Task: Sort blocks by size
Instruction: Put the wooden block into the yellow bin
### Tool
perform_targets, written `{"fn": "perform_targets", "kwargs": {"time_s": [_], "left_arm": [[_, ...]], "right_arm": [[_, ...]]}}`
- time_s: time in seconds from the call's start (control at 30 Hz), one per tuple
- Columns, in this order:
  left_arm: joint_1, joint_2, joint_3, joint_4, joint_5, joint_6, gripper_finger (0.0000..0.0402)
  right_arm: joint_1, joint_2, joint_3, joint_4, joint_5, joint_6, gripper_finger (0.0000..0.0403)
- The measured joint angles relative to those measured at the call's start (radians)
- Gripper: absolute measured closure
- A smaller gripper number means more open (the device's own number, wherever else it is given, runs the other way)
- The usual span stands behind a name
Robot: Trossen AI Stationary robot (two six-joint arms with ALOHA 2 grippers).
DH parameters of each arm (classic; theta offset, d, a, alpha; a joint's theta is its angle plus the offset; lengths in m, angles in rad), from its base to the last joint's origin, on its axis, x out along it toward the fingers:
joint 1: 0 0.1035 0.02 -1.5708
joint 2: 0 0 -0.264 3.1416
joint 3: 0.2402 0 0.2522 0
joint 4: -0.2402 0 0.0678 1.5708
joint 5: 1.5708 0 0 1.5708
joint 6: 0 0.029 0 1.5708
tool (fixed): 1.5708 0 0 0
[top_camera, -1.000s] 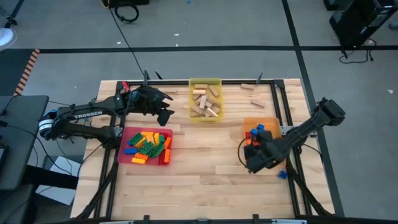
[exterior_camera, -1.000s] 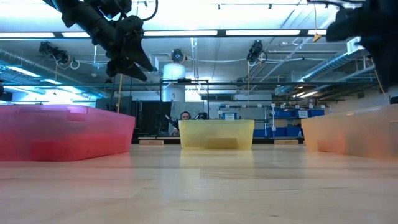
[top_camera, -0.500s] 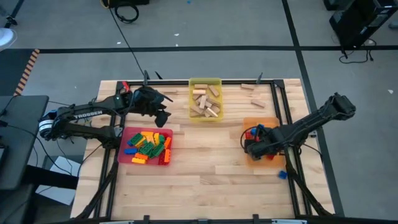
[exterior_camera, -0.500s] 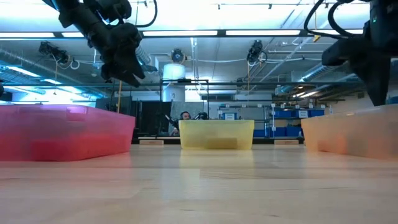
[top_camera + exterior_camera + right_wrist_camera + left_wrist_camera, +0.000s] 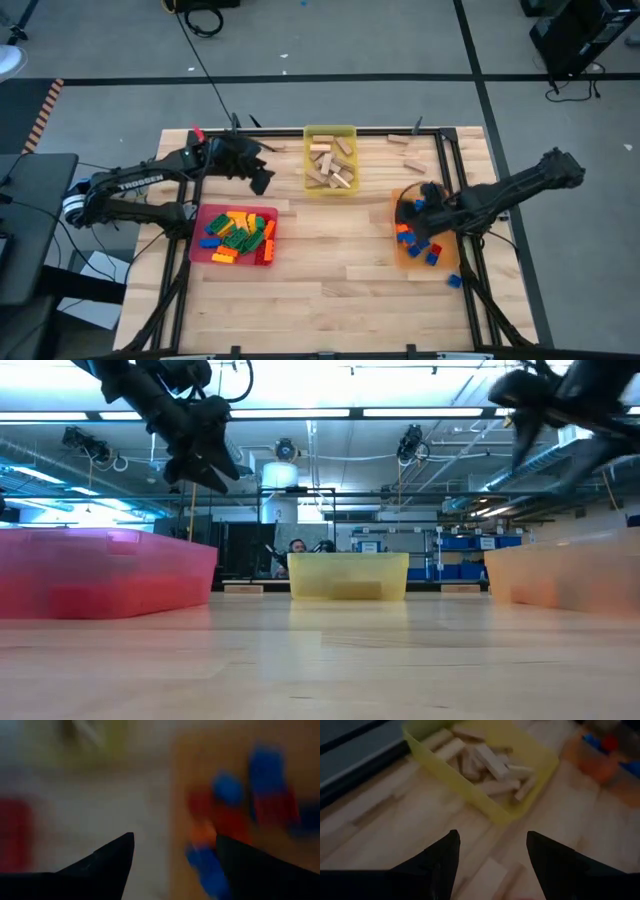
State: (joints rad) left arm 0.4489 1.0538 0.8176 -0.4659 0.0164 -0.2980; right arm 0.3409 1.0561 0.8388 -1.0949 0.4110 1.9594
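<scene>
Over the translucent orange plastic tray (image 5: pixel 424 240) at the tabletop's (image 5: pixel 330 270) right edge, the right tool (image 5: pixel 415 208) hangs spread and empty above small red and blue studded bricks (image 5: pixel 417 245), likely just dropped there. Long studded bricks (image 5: pixel 238 235) fill the red tray (image 5: pixel 232 236); tan wooden blocks (image 5: pixel 330 163) fill the yellow tray (image 5: pixel 330 160). The left tool (image 5: pixel 260 178) waits parted, holding nothing, between those two trays.

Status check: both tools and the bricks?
Left tool open, empty, beside yellow tray. Right tool open, over orange tray. Small bricks inside. Nothing blocking.
</scene>
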Motion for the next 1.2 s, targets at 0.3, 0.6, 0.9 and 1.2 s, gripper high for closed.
{"fn": "perform_targets", "kwargs": {"time_s": [0.3, 0.6, 0.9, 1.2], "left_arm": [[0.111, 0.000, 0.056, 0.034, -0.015, -0.021, 0.0163], [0.188, 0.030, 0.059, 0.055, -0.027, -0.106, 0.0163], [0.194, 0.066, 0.059, 0.038, -0.024, -0.166, 0.0163], [0.194, 0.066, 0.059, 0.018, -0.025, -0.185, 0.0163]], "right_arm": [[-0.377, -0.123, 0.073, 0.072, 0.200, -0.601, 0.0118], [-0.906, 0.030, 0.171, 0.434, -0.229, -1.233, 0.0129], [-1.067, 0.451, 0.456, 0.248, -0.380, -1.601, 0.0148], [-1.140, 0.802, 0.643, -0.174, -0.364, -1.893, 0.0140]]}}
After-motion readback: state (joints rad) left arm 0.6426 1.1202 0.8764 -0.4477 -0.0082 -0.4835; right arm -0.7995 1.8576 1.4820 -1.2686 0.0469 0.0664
